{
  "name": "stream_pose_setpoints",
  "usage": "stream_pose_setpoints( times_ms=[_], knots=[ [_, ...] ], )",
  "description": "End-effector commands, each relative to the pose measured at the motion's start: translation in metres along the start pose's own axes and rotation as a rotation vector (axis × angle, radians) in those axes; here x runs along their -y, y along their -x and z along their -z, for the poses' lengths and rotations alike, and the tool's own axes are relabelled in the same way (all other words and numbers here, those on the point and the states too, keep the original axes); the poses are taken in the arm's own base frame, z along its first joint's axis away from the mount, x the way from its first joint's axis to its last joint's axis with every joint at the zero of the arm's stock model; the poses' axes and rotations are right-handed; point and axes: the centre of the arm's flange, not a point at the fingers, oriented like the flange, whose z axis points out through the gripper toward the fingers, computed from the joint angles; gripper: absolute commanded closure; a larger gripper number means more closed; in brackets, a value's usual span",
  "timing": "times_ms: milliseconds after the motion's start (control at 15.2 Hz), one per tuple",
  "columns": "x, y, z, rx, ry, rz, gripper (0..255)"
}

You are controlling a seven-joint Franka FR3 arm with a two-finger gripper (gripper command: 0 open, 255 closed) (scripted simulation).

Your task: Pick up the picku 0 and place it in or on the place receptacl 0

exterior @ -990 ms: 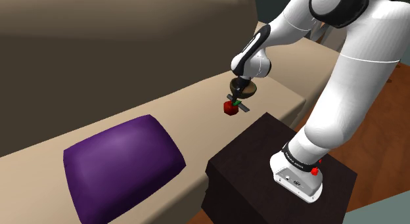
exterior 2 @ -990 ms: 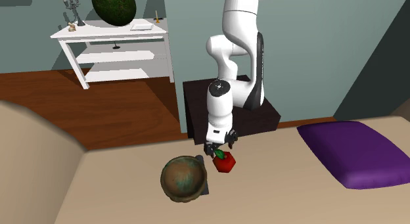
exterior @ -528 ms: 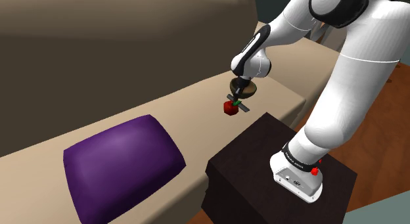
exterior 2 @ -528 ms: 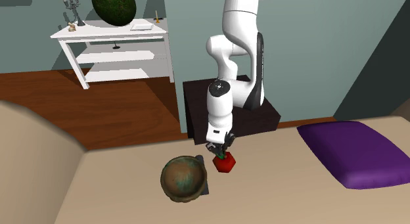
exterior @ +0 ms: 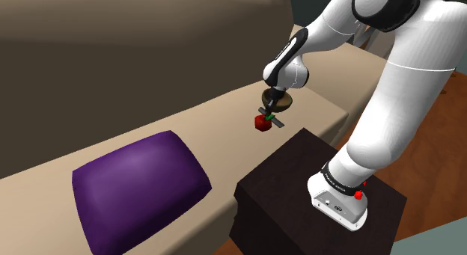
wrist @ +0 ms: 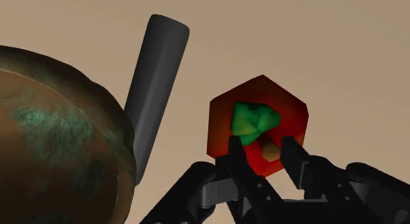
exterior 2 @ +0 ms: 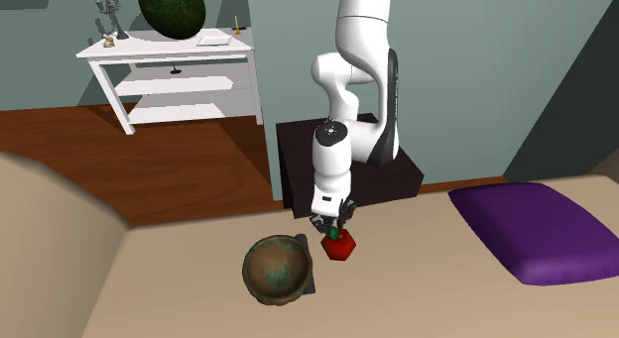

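gripping the red fruit [wrist: 289, 108] on a beige cushion [exterior 2: 446, 296], just beside the brown-green bowl [exterior 2: 279, 270].
the gripper [wrist: 261, 144] hangs at the fruit's green top, fingers [wrist: 236, 157] a little apart, straddling the small stem nub and gripping the fruit by its top. a sound grasp likely means keeping the pads squeezing squarely, well off the grey bar [wrist: 154, 91] by the bowl.

White arm [exterior: 404, 74], smooth rounded shells, dark joints. Black band [exterior: 340, 183] with white lettering round the base, red button [exterior: 358, 194] beside it. All-black end effector [exterior 2: 335, 230], two fingers.
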Motion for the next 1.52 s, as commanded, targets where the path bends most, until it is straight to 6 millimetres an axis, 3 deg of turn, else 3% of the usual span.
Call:
stream_pose_setpoints(
  times_ms=[0,132,660,1122,1188,1452],
  knots=[
    [0.014,-0.011,0.008,0.022,0.043,0.05,0],
    [0.037,-0.026,0.017,0.055,0.106,0.124,0],
    [0.033,-0.024,-0.022,0.055,0.106,0.124,0],
    [0.033,-0.024,-0.022,0.055,0.106,0.124,0],
    [0.033,-0.024,-0.022,0.055,0.106,0.124,255],
    [0.033,-0.024,-0.022,0.055,0.106,0.124,255]
  ],
)
